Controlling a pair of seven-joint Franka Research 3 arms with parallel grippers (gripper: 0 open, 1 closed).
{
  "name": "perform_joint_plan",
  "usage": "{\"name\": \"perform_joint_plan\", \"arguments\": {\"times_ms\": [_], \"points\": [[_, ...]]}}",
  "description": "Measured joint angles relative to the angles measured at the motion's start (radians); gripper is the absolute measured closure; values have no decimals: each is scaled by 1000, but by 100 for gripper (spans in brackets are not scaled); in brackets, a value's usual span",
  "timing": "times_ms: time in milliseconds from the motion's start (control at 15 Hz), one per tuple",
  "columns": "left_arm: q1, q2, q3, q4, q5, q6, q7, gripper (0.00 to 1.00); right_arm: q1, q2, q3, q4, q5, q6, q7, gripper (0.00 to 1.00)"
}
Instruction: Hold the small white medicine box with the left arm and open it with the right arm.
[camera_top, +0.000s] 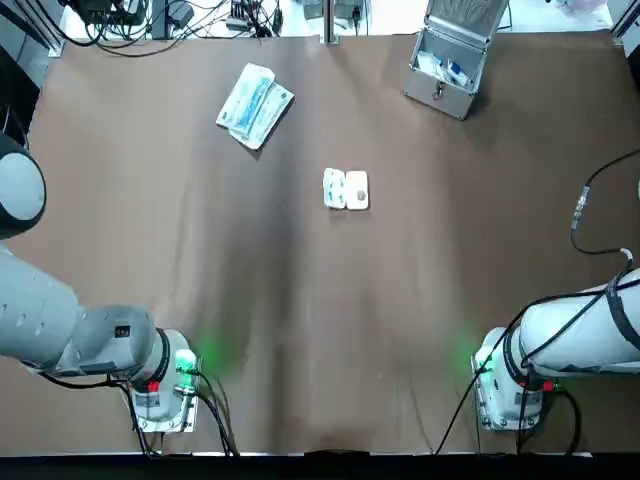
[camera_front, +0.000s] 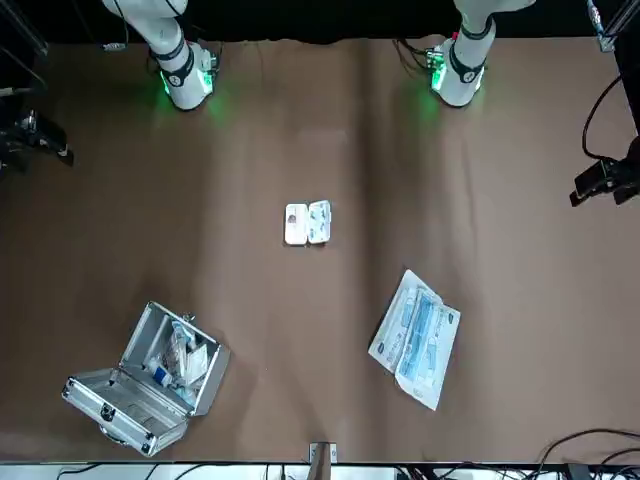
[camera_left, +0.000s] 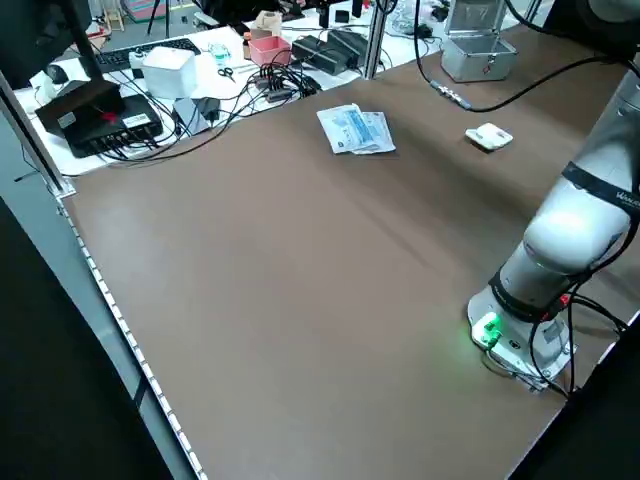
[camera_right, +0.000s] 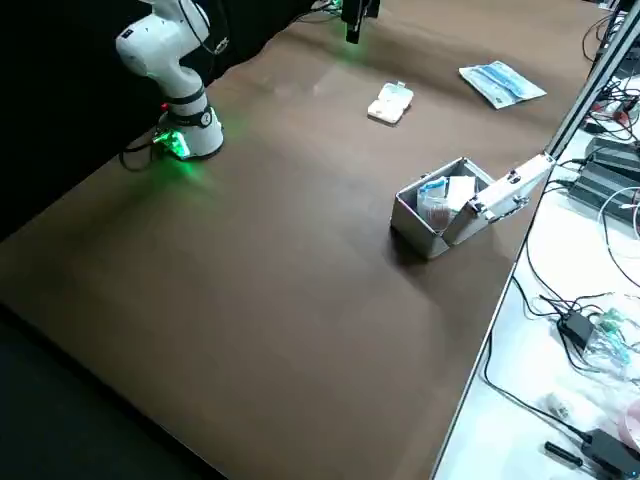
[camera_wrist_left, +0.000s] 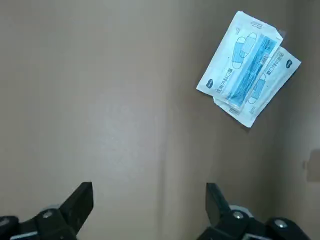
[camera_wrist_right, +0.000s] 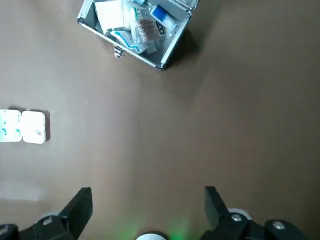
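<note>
The small white medicine box (camera_top: 346, 189) lies flat near the middle of the brown table, spread into two halves side by side, one with blue print and one plain. It also shows in the front view (camera_front: 307, 223), the side views (camera_left: 489, 136) (camera_right: 390, 102) and the right wrist view (camera_wrist_right: 23, 126). My left gripper (camera_wrist_left: 148, 205) hangs high over the table's left part, open and holding nothing. My right gripper (camera_wrist_right: 147, 205) hangs high over the right part, open and holding nothing, well away from the box. Neither gripper touches anything.
Blue-and-white mask packets (camera_top: 254, 105) lie at the far left of the box. An open metal case (camera_top: 450, 60) with supplies stands at the far right. A black cable (camera_top: 590, 215) hangs by the right edge. Both arm bases (camera_top: 165, 385) (camera_top: 505, 385) sit at the near edge.
</note>
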Motion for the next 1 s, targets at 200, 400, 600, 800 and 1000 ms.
{"name": "perform_joint_plan", "arguments": {"times_ms": [200,400,600,800,1000], "points": [[-1,0,-13,1,0,2,-7,0,-3,-13,-1,-1,-35,0,0,1],[-13,-1,-38,6,0,4,-12,0,-13,-15,-1,-1,-45,0,0,1],[-26,-7,-61,10,0,4,-17,0,-55,-15,-2,-1,-45,0,-26,1],[-25,-9,-65,12,0,4,-18,0,-68,-16,-1,-1,-45,0,-38,1],[-21,-9,-64,12,0,4,-18,0,-67,-16,7,-1,-45,0,-39,1]]}}
